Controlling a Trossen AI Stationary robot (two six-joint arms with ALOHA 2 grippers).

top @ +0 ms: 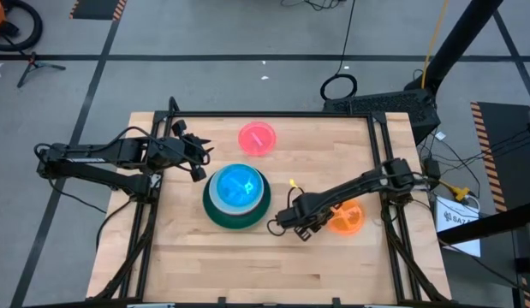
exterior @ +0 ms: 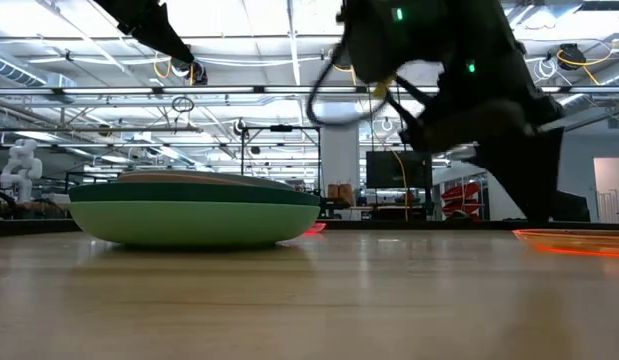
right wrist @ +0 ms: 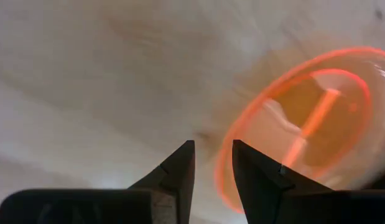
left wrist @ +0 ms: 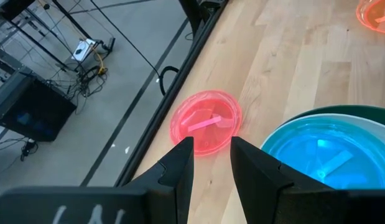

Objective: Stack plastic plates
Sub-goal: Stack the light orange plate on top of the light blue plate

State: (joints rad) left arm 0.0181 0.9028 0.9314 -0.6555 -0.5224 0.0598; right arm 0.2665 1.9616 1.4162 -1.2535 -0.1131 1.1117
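Note:
A stack of plates [top: 236,195] rests on the wooden table's middle, green ones at the bottom and a cyan plate [left wrist: 323,155] on top; the low view shows the stack [exterior: 194,210] from the side. A hot pink plate [top: 257,139] [left wrist: 206,121] lies alone toward the far edge. An orange plate [top: 346,217] [right wrist: 304,124] lies alone right of the stack. My left gripper [top: 199,162] [left wrist: 212,140] hovers left of the stack, narrowly open, pointing toward the pink plate. My right gripper [top: 292,224] [right wrist: 213,143] hangs narrowly open over bare wood between the stack and the orange plate.
Black frame rails [top: 273,115] run along the table's far, left and right edges. Bare wood [top: 247,265] spreads across the near part of the table. Cables and equipment lie on the floor beyond the far edge.

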